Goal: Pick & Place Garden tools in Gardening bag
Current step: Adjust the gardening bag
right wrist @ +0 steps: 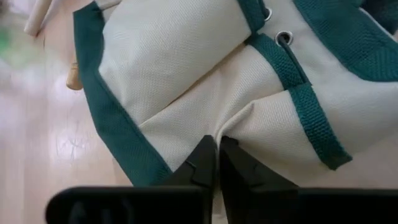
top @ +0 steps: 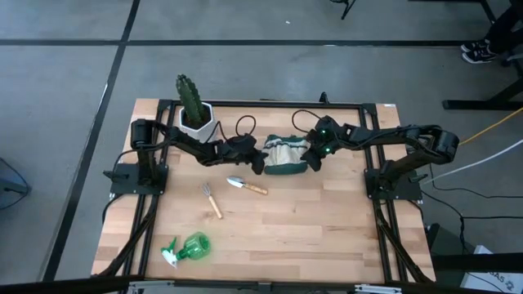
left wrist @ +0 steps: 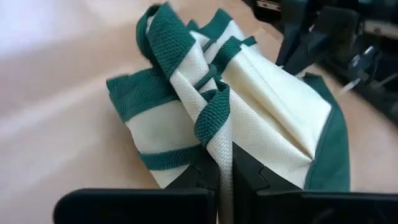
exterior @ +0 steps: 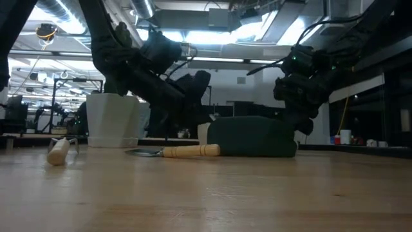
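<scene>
Left gripper (left wrist: 225, 163): I am pinching a fold of cream fabric at the left end of the gardening bag (top: 285, 157), my fingers pressed together on the cloth.
Right gripper (right wrist: 217, 155): I am pinching the bag's cream cloth at its right end, fingers nearly touching with the fabric caught between them.
Bag position: it is lying slumped at the back middle of the table (top: 327, 237), stretched between my two grippers, its long axis running left to right.
Key relation: the tools are all lying in front of the bag, toward the table's near edge, and to its left; my left arm is the nearer one to every one of them.
Trowel (top: 247, 185): it is lying just in front of the bag's left end, silver blade to the left, wooden handle pointing right and forward.
Rake (top: 212, 200): it is lying near the trowel, further left and forward, handle pointing toward the near edge.
Spray bottle (top: 189, 247): it is lying on its side, well apart from the bag, near the front left.
Pruners: I cannot find them in any view.
Count: one bag, one trowel, one rake, one spray bottle, one cactus (top: 190, 96) in a white pot (top: 197, 126) beside my left arm.
Judgement: with both grippers occupied on the bag, nothing is inside it yet as far as I can tell.
</scene>
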Tool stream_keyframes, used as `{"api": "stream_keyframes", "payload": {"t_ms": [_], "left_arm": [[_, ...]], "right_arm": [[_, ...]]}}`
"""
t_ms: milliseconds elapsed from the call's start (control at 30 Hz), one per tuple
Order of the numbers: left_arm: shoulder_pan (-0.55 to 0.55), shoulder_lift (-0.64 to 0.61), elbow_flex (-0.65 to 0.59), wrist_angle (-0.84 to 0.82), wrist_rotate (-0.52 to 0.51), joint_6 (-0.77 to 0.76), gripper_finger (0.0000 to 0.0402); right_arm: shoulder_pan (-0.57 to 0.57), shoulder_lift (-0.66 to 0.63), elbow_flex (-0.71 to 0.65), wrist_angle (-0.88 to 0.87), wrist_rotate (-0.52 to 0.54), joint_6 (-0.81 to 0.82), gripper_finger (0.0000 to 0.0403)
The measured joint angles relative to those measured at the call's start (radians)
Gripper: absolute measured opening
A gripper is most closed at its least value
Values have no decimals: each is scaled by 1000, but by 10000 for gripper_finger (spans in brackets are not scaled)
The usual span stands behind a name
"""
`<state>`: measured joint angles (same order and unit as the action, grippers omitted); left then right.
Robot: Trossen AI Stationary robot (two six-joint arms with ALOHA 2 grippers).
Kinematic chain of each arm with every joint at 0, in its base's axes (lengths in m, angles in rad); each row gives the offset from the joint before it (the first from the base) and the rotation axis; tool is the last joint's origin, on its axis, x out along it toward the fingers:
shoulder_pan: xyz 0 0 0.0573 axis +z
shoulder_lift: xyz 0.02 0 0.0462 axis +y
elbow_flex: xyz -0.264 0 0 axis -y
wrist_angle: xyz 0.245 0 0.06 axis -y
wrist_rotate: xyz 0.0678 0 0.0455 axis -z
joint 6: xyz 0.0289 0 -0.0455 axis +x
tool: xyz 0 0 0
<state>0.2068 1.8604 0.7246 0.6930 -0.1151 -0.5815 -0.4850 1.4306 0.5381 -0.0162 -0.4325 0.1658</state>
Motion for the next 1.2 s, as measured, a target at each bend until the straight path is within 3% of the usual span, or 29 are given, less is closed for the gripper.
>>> {"api": "stream_keyframes", "payload": {"t_ms": [533, 767, 900, 1200], "left_arm": [[-130, -171, 0, -14, -411, 788, 4], [-169, -171, 0, -67, -517, 913, 4], [-185, -171, 0, -71, -529, 960, 4], [-211, -170, 0, -129, -497, 990, 4]], "right_arm": [[21, -240, 34, -3, 52, -280, 16], [22, -339, 35, -6, 47, -310, 22], [22, -355, 35, -20, 43, -306, 33], [57, -291, 6, -109, 89, -338, 117]]}}
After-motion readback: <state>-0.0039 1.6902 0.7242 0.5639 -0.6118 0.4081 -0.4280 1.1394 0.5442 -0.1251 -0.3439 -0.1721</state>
